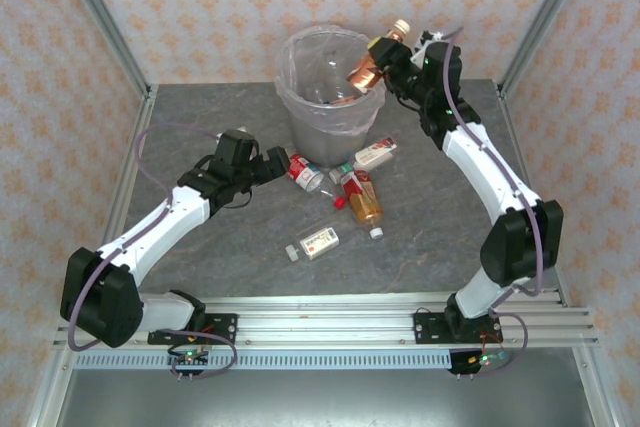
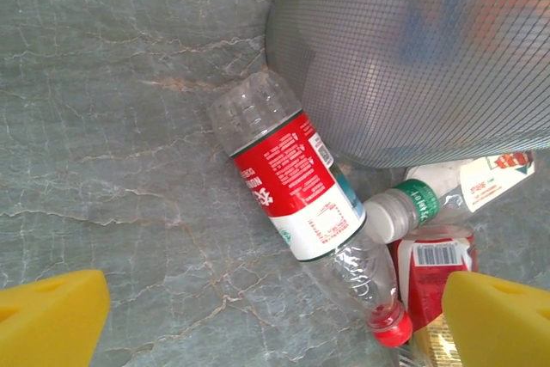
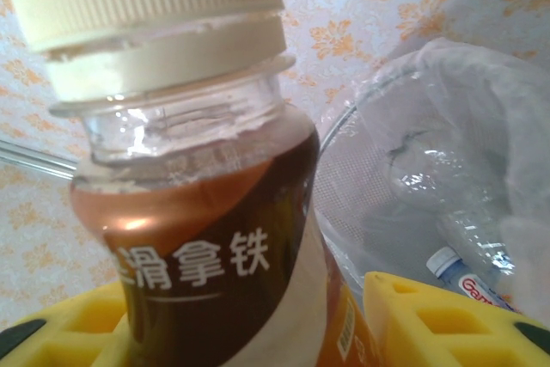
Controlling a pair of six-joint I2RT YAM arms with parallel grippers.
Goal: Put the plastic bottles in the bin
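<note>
The right gripper [image 1: 383, 54] is closed on a brown bottle [image 1: 372, 67]. Its yellow pads [image 3: 447, 324] press the body from both sides, below the cream cap. The bottle hangs tilted at the right rim of the bin [image 1: 318, 127], partly over the opening. The step in hand is the drop of this bottle. I judge that the next move needs the bottle a little more over the opening, and then the jaws must open. Inside the bin, the right wrist view shows at least two bottles already lying in the bag.

The left gripper [image 1: 272, 165] is wide open and holds nothing. It hovers just beside a red bottle [image 2: 296, 186], which lies on the table [image 1: 250, 267] and touches the foot of the bin. To take it, the jaws must come down around its body.

The bin stands near the far edge of the table, in the middle. Three other bottles [image 1: 362, 197] lie near the table's centre.
</note>
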